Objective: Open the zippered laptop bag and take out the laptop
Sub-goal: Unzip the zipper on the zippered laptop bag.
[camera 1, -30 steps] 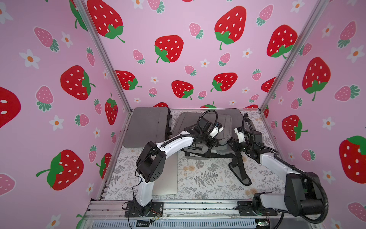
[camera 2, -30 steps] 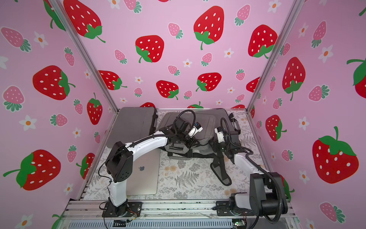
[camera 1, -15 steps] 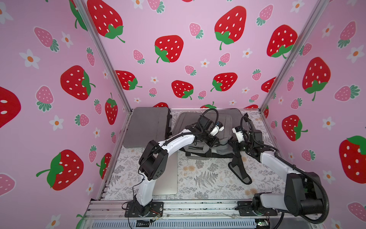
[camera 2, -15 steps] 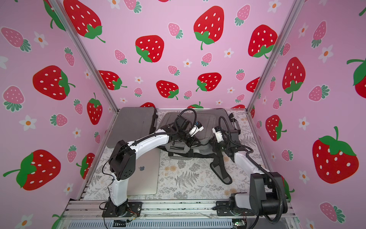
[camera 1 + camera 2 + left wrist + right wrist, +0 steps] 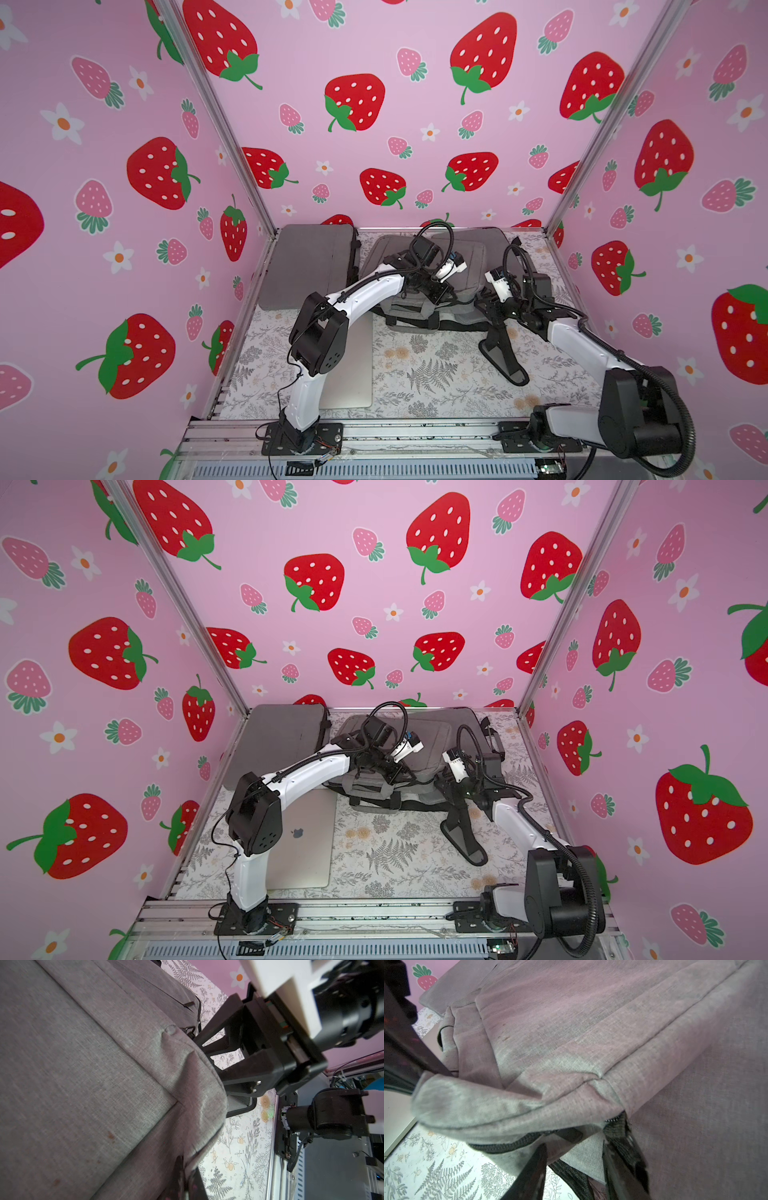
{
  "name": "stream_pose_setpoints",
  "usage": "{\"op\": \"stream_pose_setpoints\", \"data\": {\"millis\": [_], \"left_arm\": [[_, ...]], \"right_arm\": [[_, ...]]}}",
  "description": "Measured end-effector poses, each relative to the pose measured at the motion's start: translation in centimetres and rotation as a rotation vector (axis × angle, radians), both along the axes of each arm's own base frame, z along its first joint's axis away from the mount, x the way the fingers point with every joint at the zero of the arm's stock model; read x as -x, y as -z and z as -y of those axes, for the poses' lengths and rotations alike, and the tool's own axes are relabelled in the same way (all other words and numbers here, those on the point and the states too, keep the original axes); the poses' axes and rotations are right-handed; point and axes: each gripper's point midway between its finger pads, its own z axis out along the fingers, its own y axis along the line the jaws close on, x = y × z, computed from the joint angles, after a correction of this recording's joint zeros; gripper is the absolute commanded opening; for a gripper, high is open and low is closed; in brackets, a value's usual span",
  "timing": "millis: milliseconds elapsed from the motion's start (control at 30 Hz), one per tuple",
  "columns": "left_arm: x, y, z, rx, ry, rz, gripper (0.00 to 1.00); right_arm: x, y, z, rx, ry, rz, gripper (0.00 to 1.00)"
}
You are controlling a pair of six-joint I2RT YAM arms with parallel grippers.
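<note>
Two claws work the laptop bag (image 5: 473, 249) mid-frame: left claw (image 5: 187, 1176) pinching fabric, right claw (image 5: 575, 1151) spread at the zipper (image 5: 508, 1144), likely gripping next.

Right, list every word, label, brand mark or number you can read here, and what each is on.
Apple logo, a mark with no lettering: on the lid of the silver laptop.
No label or print visible on the gray laptop bag.
No readable words or numbers anywhere else.
</note>
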Motion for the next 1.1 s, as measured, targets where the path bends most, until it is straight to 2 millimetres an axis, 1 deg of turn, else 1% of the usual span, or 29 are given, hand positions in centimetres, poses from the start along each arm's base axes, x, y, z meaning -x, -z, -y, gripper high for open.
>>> {"op": "stream_pose_setpoints", "data": {"millis": [133, 333, 467, 600, 733, 833, 1000, 1100], "left_arm": [[0.0, -0.5, -0.4, 0.007, 0.021, -0.003, 0.0], [-0.3, -1.7, -1.1, 0.011, 0.044, 0.01, 0.0], [-0.2, -1.9, -1.4, 0.011, 0.061, 0.009, 0.0], [-0.1, -1.6, -1.3, 0.015, 0.076, -0.008, 0.0], [0.0, -1.2, -1.3, 0.012, 0.084, -0.025, 0.0], [-0.1, -1.3, -1.3, 0.013, 0.085, -0.023, 0.0], [-0.2, -1.4, -1.3, 0.017, 0.084, -0.023, 0.0], [-0.2, -1.4, -1.3, 0.017, 0.084, -0.023, 0.0]], "right_arm": [[-0.3, -0.5, -1.1, -0.044, -0.06, -0.013, 0.43], [-0.2, -1.4, -2.5, -0.105, -0.142, -0.012, 0.43], [-0.1, -1.6, -3.0, -0.131, -0.179, -0.017, 0.44], [0.0, -1.8, -3.5, -0.158, -0.211, -0.037, 0.39], [0.3, -1.9, -3.7, -0.17, -0.228, -0.045, 0.31], [0.5, -2.2, -3.7, -0.176, -0.234, -0.043, 0.28], [0.9, -2.5, -3.9, -0.192, -0.244, -0.044, 0.21], [0.9, -2.5, -3.9, -0.192, -0.244, -0.046, 0.11]]}}
